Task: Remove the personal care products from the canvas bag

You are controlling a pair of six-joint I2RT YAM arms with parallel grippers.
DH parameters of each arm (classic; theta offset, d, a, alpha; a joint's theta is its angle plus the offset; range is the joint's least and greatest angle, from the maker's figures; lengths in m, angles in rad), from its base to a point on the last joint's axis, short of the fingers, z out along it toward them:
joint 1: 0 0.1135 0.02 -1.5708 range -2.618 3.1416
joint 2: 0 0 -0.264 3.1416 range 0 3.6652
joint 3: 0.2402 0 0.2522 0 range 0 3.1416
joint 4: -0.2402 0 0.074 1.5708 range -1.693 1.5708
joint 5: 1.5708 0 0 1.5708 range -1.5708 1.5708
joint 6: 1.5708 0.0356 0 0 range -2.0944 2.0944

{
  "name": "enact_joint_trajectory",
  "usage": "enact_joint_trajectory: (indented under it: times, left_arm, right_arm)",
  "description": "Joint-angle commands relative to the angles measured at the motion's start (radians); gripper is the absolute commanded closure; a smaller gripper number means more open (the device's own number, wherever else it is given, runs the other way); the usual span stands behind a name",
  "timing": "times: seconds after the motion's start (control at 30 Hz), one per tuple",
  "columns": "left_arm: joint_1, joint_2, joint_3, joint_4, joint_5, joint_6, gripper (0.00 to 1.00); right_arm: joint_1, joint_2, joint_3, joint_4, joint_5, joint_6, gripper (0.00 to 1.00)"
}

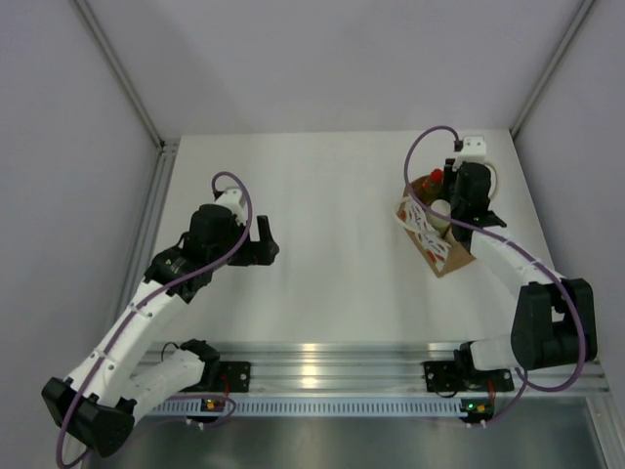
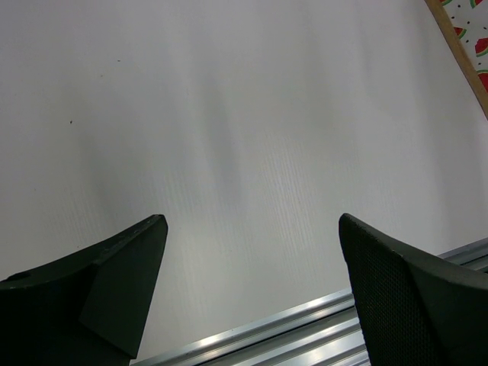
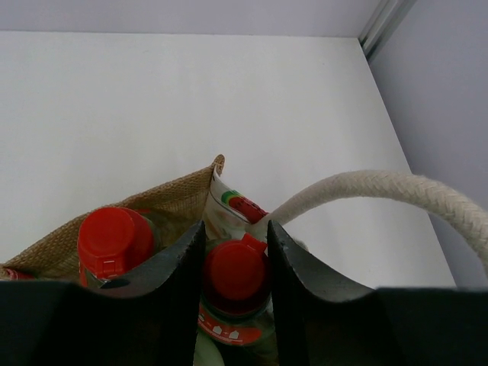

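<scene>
The tan canvas bag (image 1: 437, 246) stands at the far right of the table, its burlap wall (image 3: 156, 207) and white rope handle (image 3: 381, 187) close in the right wrist view. My right gripper (image 1: 457, 207) reaches into the bag from above, and in the right wrist view it (image 3: 235, 248) is shut on a red-capped bottle (image 3: 232, 271) with a pale green shoulder. A second red cap (image 3: 113, 240) stands to its left and also shows from above (image 1: 435, 178). A white lid (image 1: 441, 208) shows in the bag. The peach pump bottle is hidden. My left gripper (image 1: 266, 240) is open and empty above the table (image 2: 252, 244).
The aluminium rail (image 2: 305, 328) runs along the table's near edge below the left gripper. A corner of the bag's watermelon-print lining (image 2: 469, 34) shows at the far right of the left wrist view. Grey walls and frame posts (image 1: 122, 73) enclose the table.
</scene>
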Motion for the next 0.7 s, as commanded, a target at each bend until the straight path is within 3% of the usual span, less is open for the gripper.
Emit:
enact_joint_trajectory:
  times: [0.0,0.07,0.67]
  left_arm:
    - [-0.003,0.007,-0.001,0.056,0.01,0.015,0.02]
    - [-0.003,0.007,-0.001,0.056,0.01,0.015,0.02]
    - [-0.005,0.006,-0.001,0.056,0.007,0.017,0.02]
  right_arm:
    - [-0.021,-0.004,-0.016,0.082,-0.034,-0.002,0.85]
    - [-0.019,-0.007,-0.022,0.1,-0.036,-0.002,0.99]
    - [-0.022,-0.135,0.088,0.045,-0.026,0.004,1.0]
